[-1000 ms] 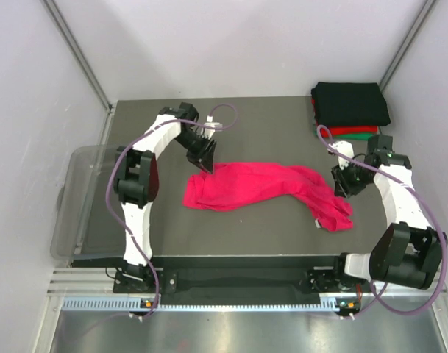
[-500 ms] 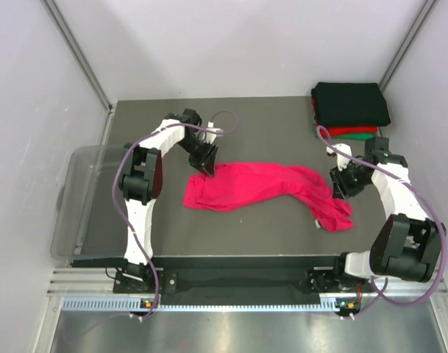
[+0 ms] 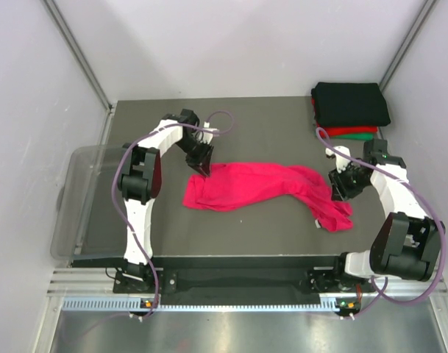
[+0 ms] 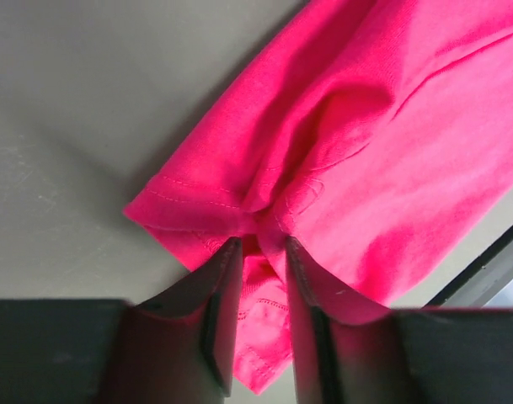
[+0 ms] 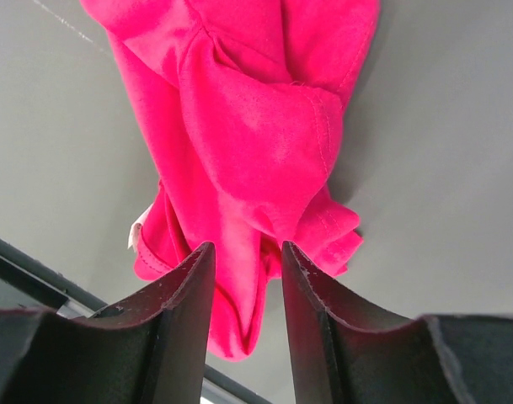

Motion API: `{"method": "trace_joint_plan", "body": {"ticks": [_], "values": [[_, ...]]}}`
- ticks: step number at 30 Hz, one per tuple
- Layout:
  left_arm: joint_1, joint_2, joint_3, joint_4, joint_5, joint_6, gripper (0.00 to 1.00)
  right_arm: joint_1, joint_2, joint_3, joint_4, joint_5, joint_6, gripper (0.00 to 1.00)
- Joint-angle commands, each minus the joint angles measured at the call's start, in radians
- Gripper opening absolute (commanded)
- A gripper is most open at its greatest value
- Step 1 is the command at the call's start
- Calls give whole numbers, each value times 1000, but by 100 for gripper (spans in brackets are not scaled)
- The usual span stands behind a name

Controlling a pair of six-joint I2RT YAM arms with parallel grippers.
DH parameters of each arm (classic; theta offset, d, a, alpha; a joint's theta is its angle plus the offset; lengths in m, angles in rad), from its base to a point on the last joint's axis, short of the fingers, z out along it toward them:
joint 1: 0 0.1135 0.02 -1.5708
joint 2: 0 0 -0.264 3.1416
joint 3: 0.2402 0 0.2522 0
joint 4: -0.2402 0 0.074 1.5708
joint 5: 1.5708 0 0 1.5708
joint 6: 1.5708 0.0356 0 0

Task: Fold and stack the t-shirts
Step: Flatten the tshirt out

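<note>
The magenta-pink t-shirt [image 3: 260, 184] lies crumpled in a long strip across the middle of the dark table [image 3: 268, 125]. My left gripper [image 3: 202, 169] is at its far left corner. In the left wrist view it [image 4: 258, 248] is closing on a puckered bunch of the pink hem [image 4: 366, 151]. My right gripper [image 3: 335, 193] is low over the shirt's right end. In the right wrist view its jaws [image 5: 246, 252] are open and straddle a fold of pink cloth [image 5: 256, 126], with a white label [image 5: 136, 236] to the left. A folded black shirt [image 3: 351, 103] tops red [image 3: 349, 131] and green [image 3: 360, 137] ones at the far right.
A clear plastic bin [image 3: 76, 198] stands off the table's left edge. White walls with metal posts close in the back and sides. The arms' bases and a metal rail run along the near edge.
The left gripper has shifted slightly left and down onto the shirt's corner. The right gripper has edged a little toward the shirt's right end. The shirt has barely moved.
</note>
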Motion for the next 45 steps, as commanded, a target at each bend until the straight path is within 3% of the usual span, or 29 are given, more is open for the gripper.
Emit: {"method": "trace_joint_plan", "body": {"ticks": [1, 4, 11, 14, 15, 18, 23, 27, 35, 39, 45], "values": [[1, -11, 1, 13, 65, 0, 27, -2, -11, -2, 34, -11, -7, 38], [1, -1, 17, 4, 111, 3, 25, -2, 0, -5, 42, -11, -4, 38], [0, 9, 34, -10, 116, -3, 36, -4, 3, -14, 49, -11, -1, 38], [0, 10, 34, -10, 115, -1, 27, -4, 3, -19, 51, -9, -1, 38], [0, 13, 35, -8, 115, -1, 15, -2, 3, -20, 49, -9, -1, 38], [0, 12, 41, -4, 110, -3, 0, -4, -3, -23, 52, -9, -1, 38], [1, -27, 104, 4, 47, -3, 0, -4, -35, -19, 65, -2, 7, 36], [4, -188, 126, 59, -40, 17, 0, -4, -115, -10, 132, 49, 62, 34], [3, -526, -15, 139, -125, 49, 0, -4, -180, 16, 171, 25, 119, 36], [3, -672, -129, 153, -161, 62, 0, -4, -168, -19, 114, -58, -7, 37], [1, -726, -244, 110, -201, 95, 0, 16, -149, -95, -9, -126, -251, 38]]}}
